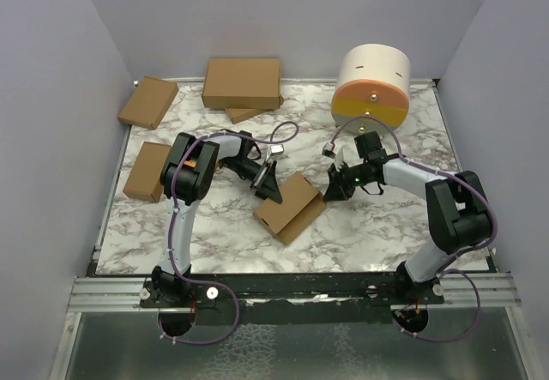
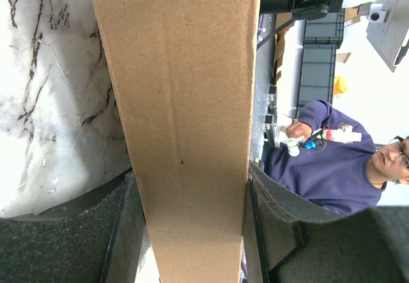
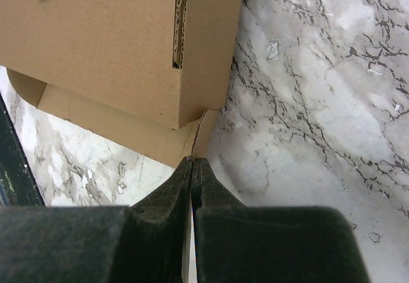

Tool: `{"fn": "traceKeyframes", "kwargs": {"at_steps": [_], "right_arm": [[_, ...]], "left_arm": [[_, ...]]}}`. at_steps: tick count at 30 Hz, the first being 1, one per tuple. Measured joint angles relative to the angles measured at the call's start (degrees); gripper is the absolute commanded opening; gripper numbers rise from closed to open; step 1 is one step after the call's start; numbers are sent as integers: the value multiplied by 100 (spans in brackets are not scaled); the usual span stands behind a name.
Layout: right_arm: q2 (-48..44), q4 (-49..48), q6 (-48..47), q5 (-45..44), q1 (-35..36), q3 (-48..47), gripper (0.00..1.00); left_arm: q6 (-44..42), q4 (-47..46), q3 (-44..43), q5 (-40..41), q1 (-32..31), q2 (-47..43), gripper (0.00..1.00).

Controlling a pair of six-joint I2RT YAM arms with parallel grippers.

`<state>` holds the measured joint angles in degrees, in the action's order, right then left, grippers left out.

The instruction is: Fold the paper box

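Note:
The paper box (image 1: 290,206) lies as a small oblong brown carton, set diagonally in the middle of the marble table. My left gripper (image 1: 268,187) is at its left end. In the left wrist view the box (image 2: 185,104) fills the gap between the fingers (image 2: 128,206), which press on both of its sides. My right gripper (image 1: 330,193) is at the box's right corner. In the right wrist view the right gripper (image 3: 192,161) is shut, its tips touching the edge of a low flap (image 3: 128,130) under the box's (image 3: 108,40) side wall.
Other brown cartons lie at the back left (image 1: 148,101), the back centre (image 1: 242,82) and the left edge (image 1: 146,171). A white and orange cylinder (image 1: 371,84) stands at the back right. Grey walls enclose the table on three sides.

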<state>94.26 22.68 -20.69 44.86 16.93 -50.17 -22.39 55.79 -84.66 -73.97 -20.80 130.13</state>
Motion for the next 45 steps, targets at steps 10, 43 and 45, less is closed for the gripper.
{"fn": "traceKeyframes", "kwargs": {"at_steps": [10,43,45], "right_arm": [[-22,-4,-63,-72,44,17,1],[-442,-501,-127,-42,101,374,1],[-461,-575,-127,-42,101,404,1]], "left_arm": [[4,-2,13,-7,11,15,38],[1462,-2068,1572,1005,-157,-1742,36],[1578,-2236,1696,1054,-162,-1858,36]]}}
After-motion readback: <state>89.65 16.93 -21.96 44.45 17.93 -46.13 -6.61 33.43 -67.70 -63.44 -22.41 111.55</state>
